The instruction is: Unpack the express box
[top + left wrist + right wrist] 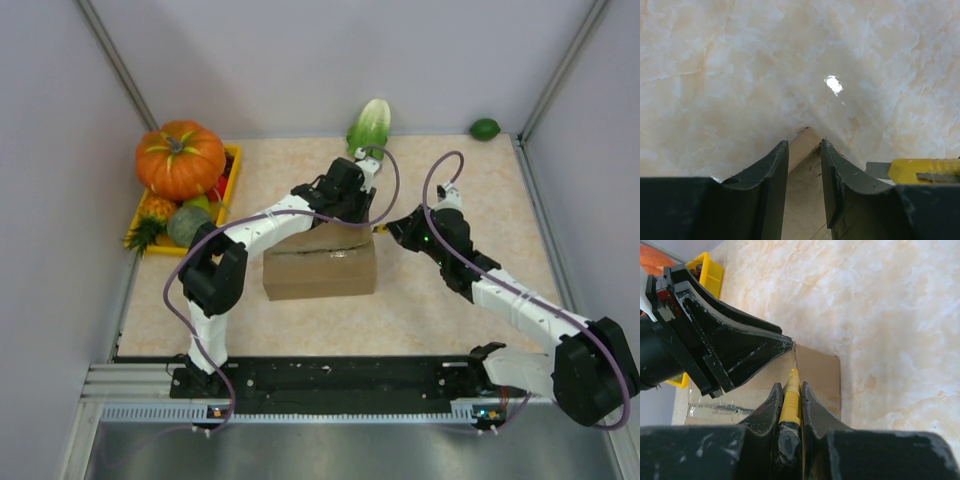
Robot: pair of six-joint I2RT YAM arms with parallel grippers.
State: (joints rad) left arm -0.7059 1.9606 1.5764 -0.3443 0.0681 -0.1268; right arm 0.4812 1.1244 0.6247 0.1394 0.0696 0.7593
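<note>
The express box [320, 270] is a brown cardboard box at the table's middle, its taped seam running along the top. My left gripper [368, 222] reaches over it to the far right corner. In the left wrist view [804, 142] its jaws stand a narrow gap apart over the box corner [802, 200], with nothing clamped between them. My right gripper [393, 230] is shut on a yellow utility knife [791, 400], whose tip points at the box's right end [820, 375] next to the left gripper's finger [740, 350]. The knife also shows in the left wrist view [922, 170].
A yellow tray [232, 185] at the far left holds a large orange pumpkin [181, 158], a pineapple [148, 222] and a green fruit [187, 225]. A cabbage [370, 125] and a lime [485, 128] lie by the back wall. Walls close in both sides.
</note>
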